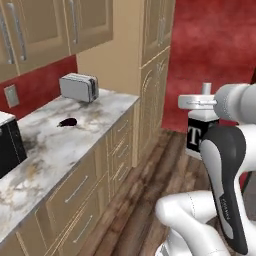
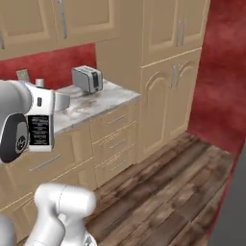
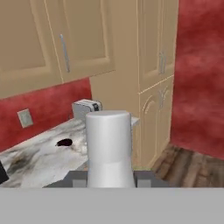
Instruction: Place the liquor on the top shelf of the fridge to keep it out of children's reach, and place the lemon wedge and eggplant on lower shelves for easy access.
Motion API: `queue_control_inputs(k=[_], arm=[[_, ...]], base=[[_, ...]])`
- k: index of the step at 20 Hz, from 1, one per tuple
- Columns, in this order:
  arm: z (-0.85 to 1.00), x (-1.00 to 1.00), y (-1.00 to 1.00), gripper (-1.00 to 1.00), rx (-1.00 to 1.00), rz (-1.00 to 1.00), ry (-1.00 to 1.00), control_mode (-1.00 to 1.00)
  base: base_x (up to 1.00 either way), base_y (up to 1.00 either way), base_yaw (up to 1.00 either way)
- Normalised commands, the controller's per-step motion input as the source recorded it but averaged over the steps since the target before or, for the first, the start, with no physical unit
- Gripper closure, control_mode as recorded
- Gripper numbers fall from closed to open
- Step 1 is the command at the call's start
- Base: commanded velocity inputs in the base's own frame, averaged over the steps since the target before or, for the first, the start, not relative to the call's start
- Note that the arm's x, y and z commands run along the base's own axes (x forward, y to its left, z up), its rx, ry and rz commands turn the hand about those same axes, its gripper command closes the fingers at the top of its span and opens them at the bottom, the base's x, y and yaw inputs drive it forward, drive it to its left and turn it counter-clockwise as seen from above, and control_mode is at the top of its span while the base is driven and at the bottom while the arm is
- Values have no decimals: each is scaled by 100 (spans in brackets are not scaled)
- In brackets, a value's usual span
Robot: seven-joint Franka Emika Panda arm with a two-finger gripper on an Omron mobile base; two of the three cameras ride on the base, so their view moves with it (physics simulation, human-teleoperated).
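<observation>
Nearest us, the liquor rises with its pale round cap and smooth neck between the gripper, whose dark tips clamp it on both sides. In the left base view its black label bears a white letter. Far left, the glossy oblong eggplant lies on the veined marble counter, near a boxy steel toaster.

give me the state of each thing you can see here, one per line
liquor: upright, held off the counter in the gripper, pale cap on
gripper: shut on the liquor, out over the floor
eggplant: lying on the marble counter, untouched
toaster: standing at the back of the counter, slots empty
counter drawers: all closed
upper cabinets: doors closed
tall pantry cabinet: doors closed
</observation>
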Motion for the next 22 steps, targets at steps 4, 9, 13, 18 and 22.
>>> queue_control_inputs(k=[4, 9, 13, 18, 22], arm=[[0, 0, 0, 100, 0, 0, 0, 100], [0, 0, 0, 100, 0, 0, 0, 100], [0, 0, 0, 100, 0, 0, 0, 100], [0, 0, 0, 100, 0, 0, 0, 100], [0, 0, 0, 100, 0, 0, 0, 100]], base=[[-85, 21, -82], [-95, 22, -83], [-100, 26, -76], [-100, 21, -71], [-100, 4, -62]])
